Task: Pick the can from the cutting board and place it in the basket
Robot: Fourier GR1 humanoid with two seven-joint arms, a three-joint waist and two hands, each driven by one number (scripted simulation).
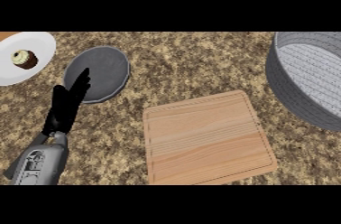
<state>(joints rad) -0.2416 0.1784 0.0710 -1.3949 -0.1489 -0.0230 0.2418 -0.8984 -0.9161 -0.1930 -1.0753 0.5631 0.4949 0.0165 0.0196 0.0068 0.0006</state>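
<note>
The wooden cutting board (206, 137) lies at the centre right of the counter with nothing on it. No can shows anywhere in the head view. The grey basket (293, 94) stands at the right edge, partly cut off; the part of its ribbed inside that shows holds nothing. My left hand (66, 105) is at the left, fingers straight and pointing up, its tips over the edge of a dark grey plate. My right hand does not show.
A dark grey round plate (103, 69) lies at the upper left. A white plate (26, 42) with a small cupcake (24, 59) on it sits in the far left corner. The counter top (200, 60) is speckled brown stone.
</note>
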